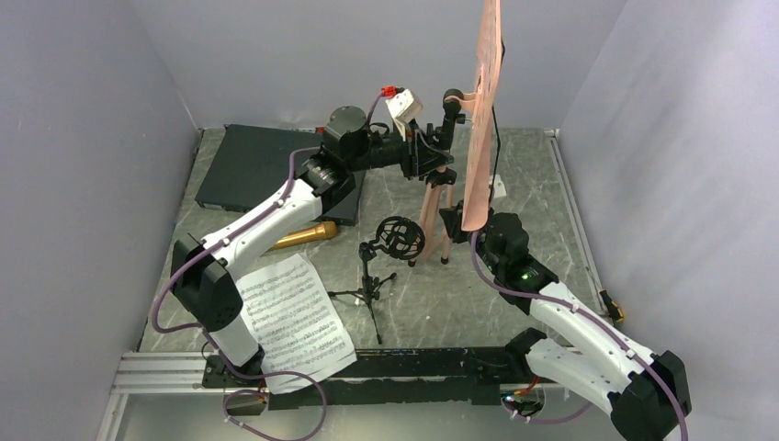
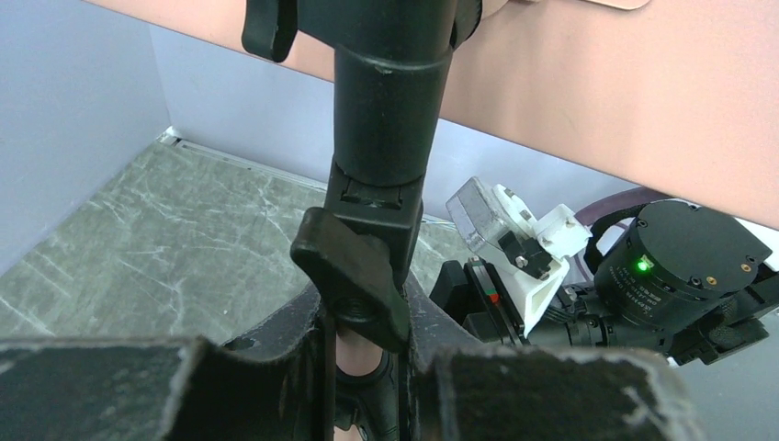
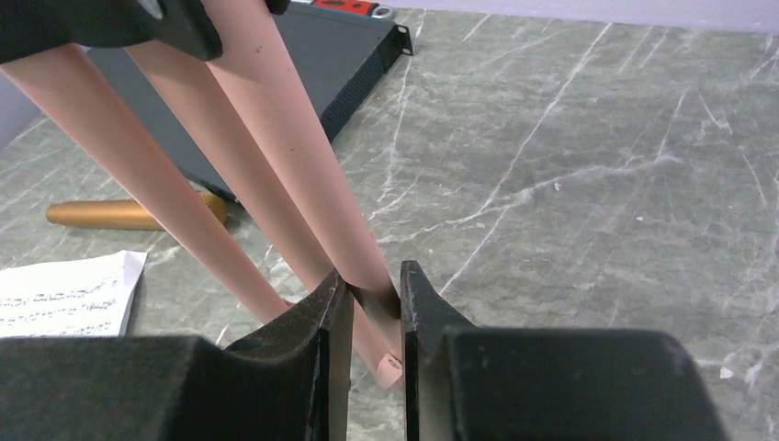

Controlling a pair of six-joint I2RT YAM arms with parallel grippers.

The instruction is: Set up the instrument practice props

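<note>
The pink-copper music stand stands upright at mid-table, with its desk (image 1: 483,101) raised edge-on and its tripod legs (image 1: 430,216) close together. My left gripper (image 1: 428,152) is shut on the stand's black pole joint (image 2: 377,119), at the clamp knob (image 2: 354,285). My right gripper (image 1: 457,220) is shut on the lower end of one pink tripod leg (image 3: 303,156). The gold microphone (image 1: 303,235) lies on the table and also shows in the right wrist view (image 3: 129,214). White sheet music (image 1: 294,317) lies flat at front left; I cannot tell whether it is one page or two. The small black tripod mic stand (image 1: 372,285) stands with its ring mount (image 1: 400,237) empty.
A flat black rectangular box (image 1: 262,170) lies at the back left, behind the microphone. Grey walls close in the marbled table (image 1: 524,184) on three sides. The left arm reaches over the box and microphone.
</note>
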